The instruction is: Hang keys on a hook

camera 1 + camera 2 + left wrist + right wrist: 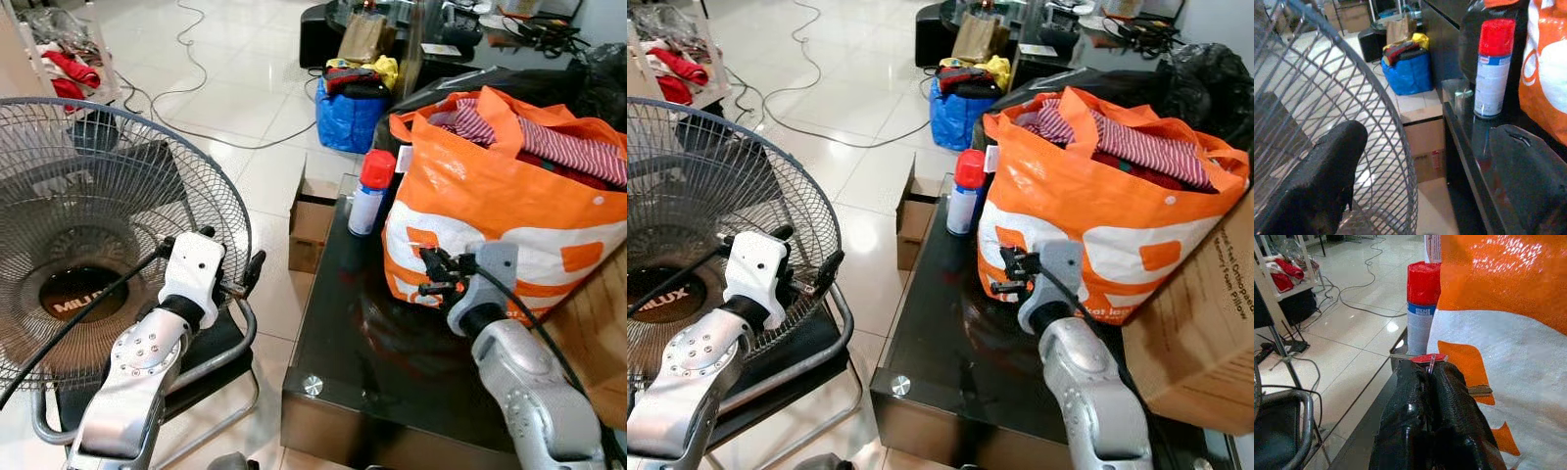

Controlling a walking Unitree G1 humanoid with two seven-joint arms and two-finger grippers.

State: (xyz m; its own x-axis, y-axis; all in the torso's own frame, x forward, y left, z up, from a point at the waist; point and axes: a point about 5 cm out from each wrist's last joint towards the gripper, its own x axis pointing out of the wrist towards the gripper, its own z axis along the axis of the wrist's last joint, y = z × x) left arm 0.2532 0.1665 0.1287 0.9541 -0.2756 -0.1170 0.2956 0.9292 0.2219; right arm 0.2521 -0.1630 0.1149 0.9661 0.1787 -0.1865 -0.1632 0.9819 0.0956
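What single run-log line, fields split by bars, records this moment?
left claw: open, beside fan grille | right claw: shut on small red-tagged item, over black table by orange bag | spray can: upright | hook: unseen

The red keys (1429, 358) are mostly buried between the pressed fingers of the right gripper (1431, 377); the fan (88, 225) is cut off at the left edge; the spray can (1492, 68) label is too blurred to read.

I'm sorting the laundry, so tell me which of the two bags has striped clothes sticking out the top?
The big orange and white bag on the black table; the blue bag stands on the floor beyond it.
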